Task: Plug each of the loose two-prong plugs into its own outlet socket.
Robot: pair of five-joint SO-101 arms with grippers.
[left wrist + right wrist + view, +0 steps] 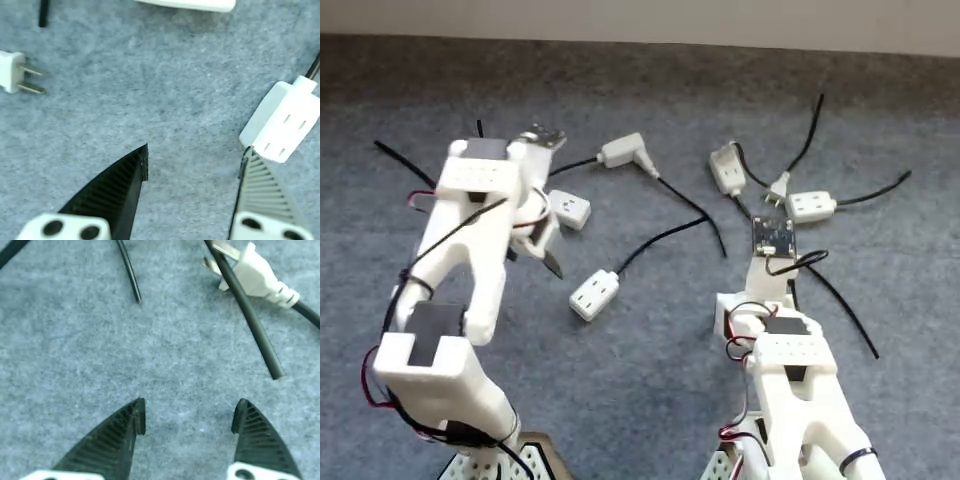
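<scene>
Left gripper (195,155) hangs over the grey carpet (650,380) with its jaws spread wide, gripping nothing. One fingertip (248,156) sits just beside a white outlet socket (282,122), and a loose two-prong plug (10,72) lies well apart on the other side. Right gripper (190,415), equally wide and unladen, hovers above the carpet. Just beyond it a black cable (247,315) runs across a second plug (255,275). Seen from the high view, another socket (810,206) lies near that plug.
</scene>
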